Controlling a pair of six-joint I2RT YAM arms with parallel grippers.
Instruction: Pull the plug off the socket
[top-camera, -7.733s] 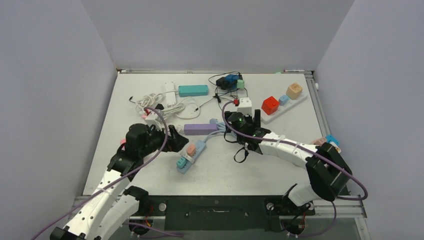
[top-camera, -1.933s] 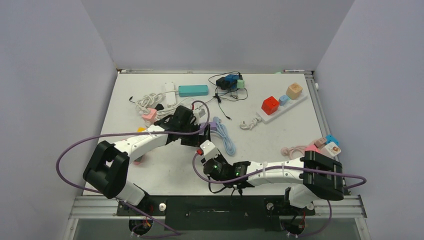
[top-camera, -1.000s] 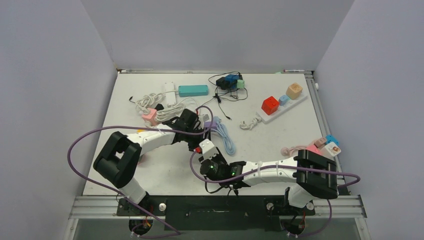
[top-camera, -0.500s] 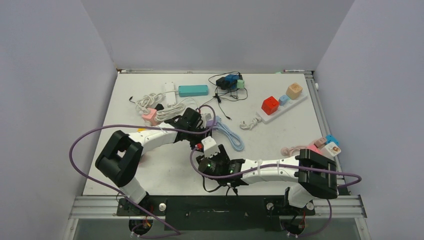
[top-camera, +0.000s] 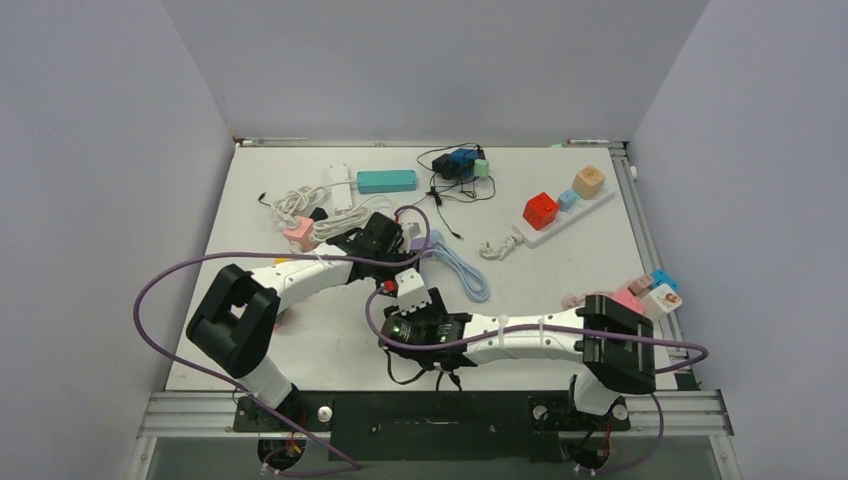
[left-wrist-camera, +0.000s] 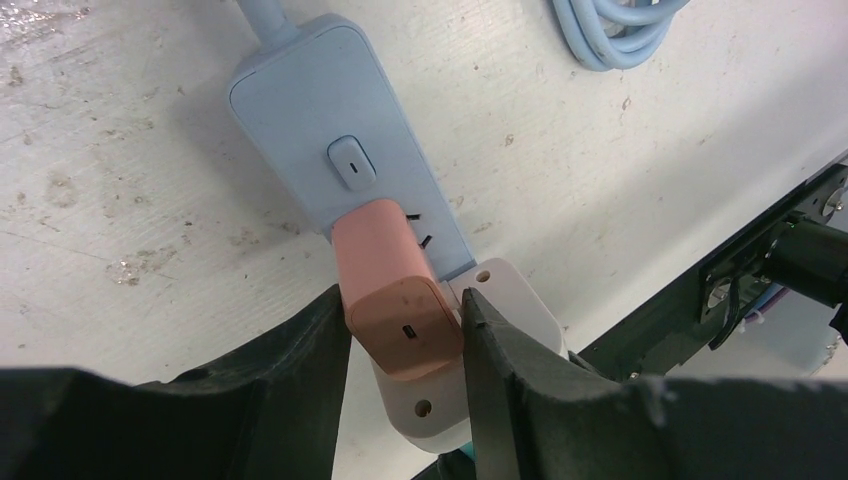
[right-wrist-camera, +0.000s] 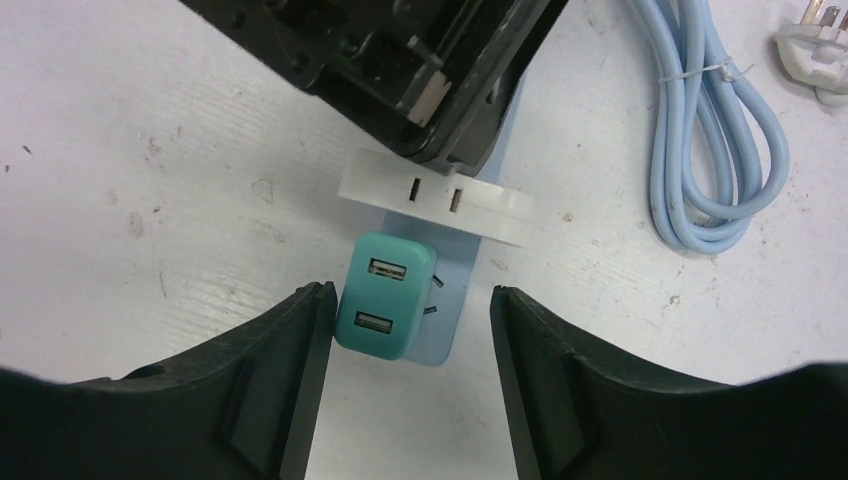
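The socket is a slim light-blue strip lying flat, with its coiled cord to the right. Three plugs sit in it. A salmon-pink plug stands beside the switch, and my left gripper is shut on it, one finger against each side. A white round adapter sits in the middle. A teal USB plug stands at the strip's end. My right gripper is open around the teal plug: its left finger touches the plug, its right finger stands apart. In the top view both wrists cover the strip.
A teal strip, a white cable bundle and dark adapters lie at the back. A white strip with red, blue and tan cubes is at the back right. Pink and blue plugs sit by the right edge.
My left gripper has narrowed onto the pink plug. The right wrist has shifted left along the strip and its jaws have narrowed. The coiled cord has swung to the right.
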